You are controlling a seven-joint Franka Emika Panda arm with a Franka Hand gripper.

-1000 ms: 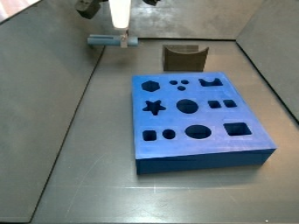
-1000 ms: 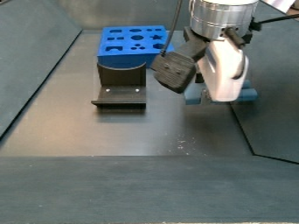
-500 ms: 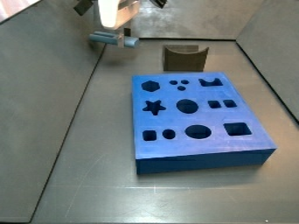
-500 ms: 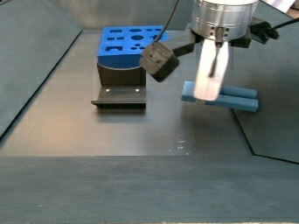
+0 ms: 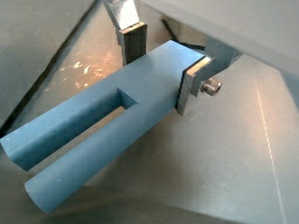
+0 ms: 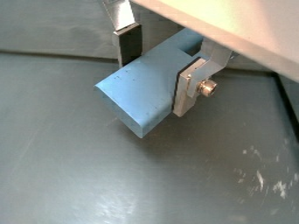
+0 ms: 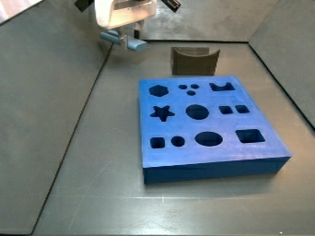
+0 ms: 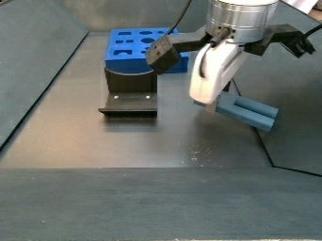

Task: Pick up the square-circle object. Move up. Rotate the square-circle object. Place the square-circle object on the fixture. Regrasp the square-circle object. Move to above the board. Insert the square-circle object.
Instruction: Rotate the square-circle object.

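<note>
1. The gripper [image 5: 160, 59] is clamped on the peg [image 5: 111, 122], one silver finger [image 6: 193, 86] pressed flat on each side of its thick end. In both wrist views the pads sit against opposite faces, so the hold looks firm.

2. The peg hangs in the air, off the floor [image 8: 138, 188], with its forked end pointing out sideways from the wrist. In a side view it slants below the gripper [image 8: 227, 89], near the floor's right edge.

3. That slant suggests the rotate step is under way: the peg is being turned so that it can be set down in a new pose.

4. The fixture [image 8: 128, 99] stands apart from the peg, empty, just in front of the board [image 8: 141, 49]. Its notch faces up, ready to cradle the peg for a regrasp.

5. The board [image 7: 212, 125] lies flat with its cut-outs all open; nothing is inserted yet.
</note>
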